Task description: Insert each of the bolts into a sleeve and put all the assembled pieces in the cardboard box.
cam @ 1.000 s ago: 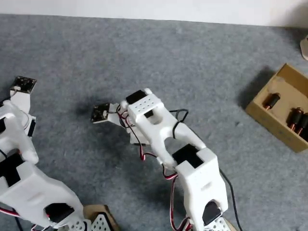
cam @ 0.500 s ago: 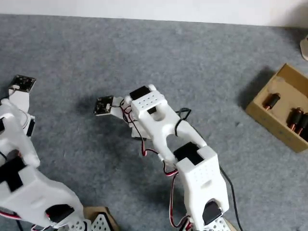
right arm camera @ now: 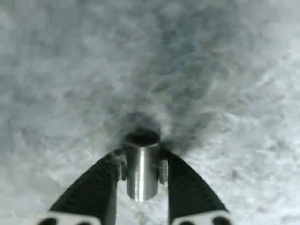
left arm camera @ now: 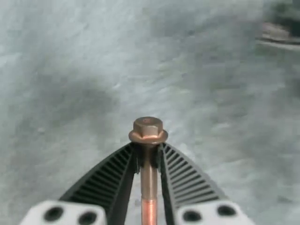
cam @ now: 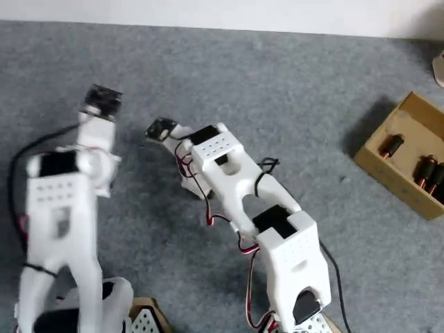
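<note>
Forward over table, left pincer round bolt

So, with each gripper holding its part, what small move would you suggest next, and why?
Probably bring the left gripper across toward the right gripper and line the bolt up with the sleeve: each is clamped on its part, the sleeve's bore looks open, and the high view shows them apart.

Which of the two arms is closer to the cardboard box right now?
Right. The right arm is mid-table, with the cardboard box off to its right; the left arm lies beyond it, farther from the box.
</note>
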